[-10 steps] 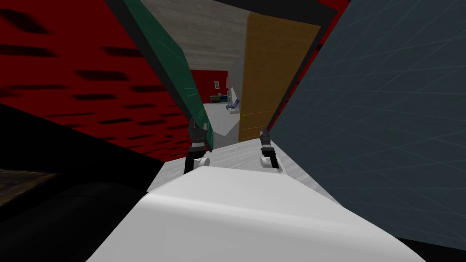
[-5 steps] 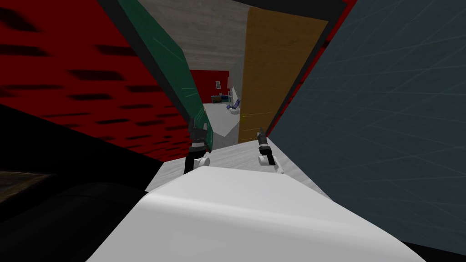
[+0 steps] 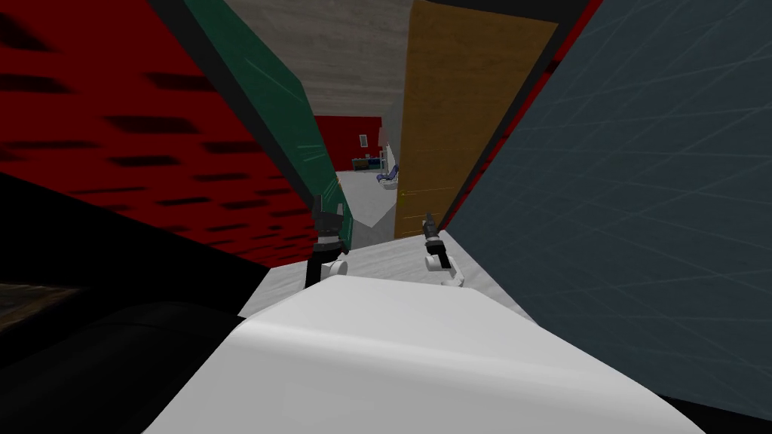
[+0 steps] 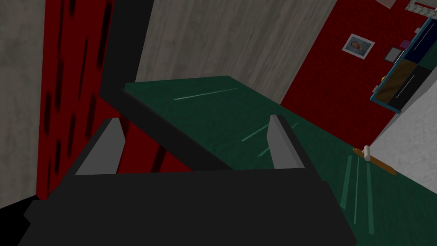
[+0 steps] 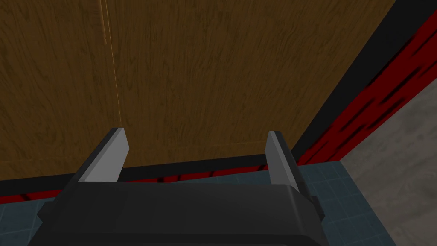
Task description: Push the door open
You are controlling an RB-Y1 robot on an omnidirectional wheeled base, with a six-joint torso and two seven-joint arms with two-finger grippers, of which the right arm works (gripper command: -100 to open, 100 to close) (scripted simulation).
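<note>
Right hand [image 5: 196, 132] spread, empty, facing brown door [image 5: 213, 64] — left hand [image 4: 194, 119] likewise, beside green door [image 4: 222, 106].

The floor [image 3: 381, 260] runs between the left door [image 3: 283, 120] and the right door [image 3: 452, 113].

The brown door [image 3: 452, 113] shows a wavy wood grain, darker streaks over warm ochre, crossed by one thin pale upright line. Its frame [image 5: 362, 72] is black. Across the opening from the door stands a dark green panel [image 3: 286, 128] scored with a few pale streaks, and past that a red wall [image 3: 113, 98] dotted with short black dashes. On the door's other side a slate-blue wall [image 3: 648, 196] bears a faint grid of lighter lines. Beyond the door the floor [image 3: 362, 202] is pale grey and the far wall [image 3: 343, 139] red. The left gripper [image 4: 194, 145] and right gripper [image 5: 194, 153] have light grey jaws on black bodies.
</note>
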